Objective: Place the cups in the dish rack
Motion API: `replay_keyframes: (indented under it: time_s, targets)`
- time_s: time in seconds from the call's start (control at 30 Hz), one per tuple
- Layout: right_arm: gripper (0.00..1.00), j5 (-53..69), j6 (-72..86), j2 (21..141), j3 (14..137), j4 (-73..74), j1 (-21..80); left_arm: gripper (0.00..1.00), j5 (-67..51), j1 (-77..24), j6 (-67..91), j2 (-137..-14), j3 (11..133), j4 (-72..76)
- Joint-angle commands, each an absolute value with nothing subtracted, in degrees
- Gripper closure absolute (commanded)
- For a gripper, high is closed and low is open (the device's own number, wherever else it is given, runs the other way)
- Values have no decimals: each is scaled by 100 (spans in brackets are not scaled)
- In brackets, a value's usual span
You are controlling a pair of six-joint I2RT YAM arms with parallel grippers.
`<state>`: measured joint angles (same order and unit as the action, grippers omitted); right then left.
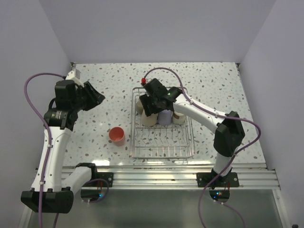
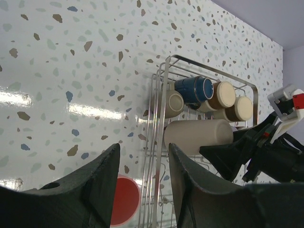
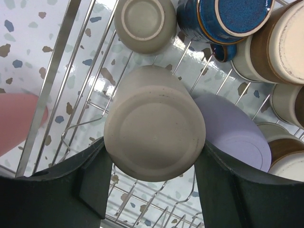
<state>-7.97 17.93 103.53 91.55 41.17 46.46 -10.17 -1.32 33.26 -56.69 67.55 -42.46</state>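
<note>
Silver wire dish rack (image 1: pixel 133 142), centre, holds most cups (image 3: pixel 142 19); right gripper (image 3: pixel 153 145) clasps tall beige tumbler (image 3: pixel 154 118) inside; coral-pink cup (image 1: pixel 116 135) sits outside; left gripper (image 2: pixel 142 152) gapes empty.

Tabletop (image 1: pixel 104 90): white, speckled brown, grey and blue; you see glare on it.
Walls (image 1: pixel 156 28): plain pale lavender, enclosing three sides.
Rail (image 1: pixel 156 176): ribbed aluminium along your near edge.

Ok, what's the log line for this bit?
right gripper: holding beige tumbler over dish rack | left gripper: open, empty | coral cup: on table
</note>
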Motion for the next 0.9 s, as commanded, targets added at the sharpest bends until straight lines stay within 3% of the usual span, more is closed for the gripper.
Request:
replay_keyframes:
  time_s: [0.0,0.13,0.23,0.27,0.37,0.57,0.6,0.67,0.87]
  targets:
    - [100,-1099,1644,10424,9457,4175,4711,51,-984,-184,3146,-5669,6636,-4184]
    - [99,-1108,1582,10468,9431,4184,4755,51,-1028,-185,3103,-5678,6583,-4184]
    - [78,-1072,1547,10441,9396,4114,4772,50,-1090,-202,3015,-5730,6416,-4192]
    - [62,-1055,1538,10441,9413,4105,4781,50,-1090,-228,2997,-5739,6312,-4218]
    - [39,-1046,1503,10450,9457,4113,4790,49,-1072,-237,2953,-5731,6092,-4263]
    - [18,-1002,1450,10424,9545,4113,4790,49,-1063,-307,2909,-5757,5801,-4289]
    - [10,-985,1450,10415,9562,4113,4790,49,-1063,-325,2900,-5774,5792,-4298]
    - [2,-967,1450,10397,9624,4131,4799,49,-1063,-377,2900,-5809,5766,-4307]
    - [1,-993,1468,10187,10071,4324,4790,52,-1019,-659,2830,-5845,5836,-4350]
